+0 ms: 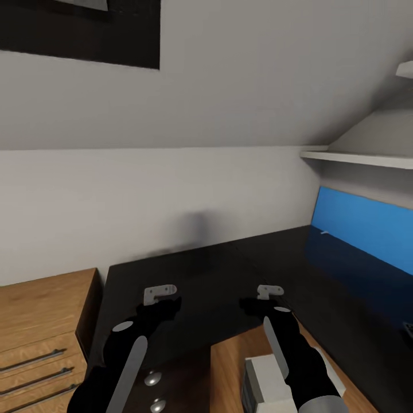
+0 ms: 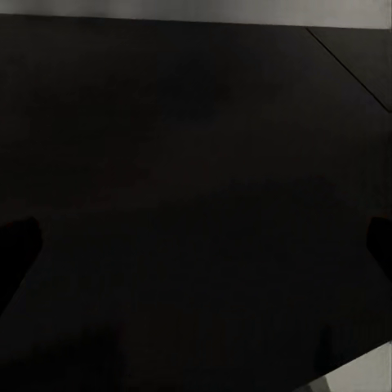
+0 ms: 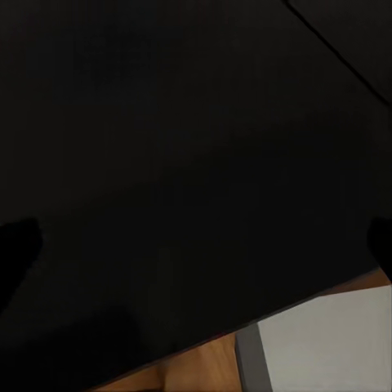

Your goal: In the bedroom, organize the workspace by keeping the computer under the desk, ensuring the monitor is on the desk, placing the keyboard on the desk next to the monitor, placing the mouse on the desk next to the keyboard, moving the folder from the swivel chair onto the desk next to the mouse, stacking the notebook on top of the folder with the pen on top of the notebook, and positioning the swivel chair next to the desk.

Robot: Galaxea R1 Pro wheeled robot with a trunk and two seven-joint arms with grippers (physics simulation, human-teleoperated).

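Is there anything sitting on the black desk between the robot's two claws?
No. In the head view, the stretch of desk between the left gripper and the right gripper is bare glossy black top.

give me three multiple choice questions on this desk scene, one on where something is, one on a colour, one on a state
1. Where is the computer?
A. On the desk top
B. On the floor under the desk's near edge
C. On the wall shelf

2. What colour is the panel along the desk's back?
A. Bright blue
B. Red
C. Light wood

3. What are the two hands holding?
A. A folder
B. A keyboard
C. Nothing

Answers:
1. B: the grey computer stands on the wood floor, partly tucked beneath the edge of the black desk.
2. A: the back panel is bright blue.
3. C: the left hand and right hand hang over the bare desk top, and both wrist views show well-parted fingertips with only desk surface between them.
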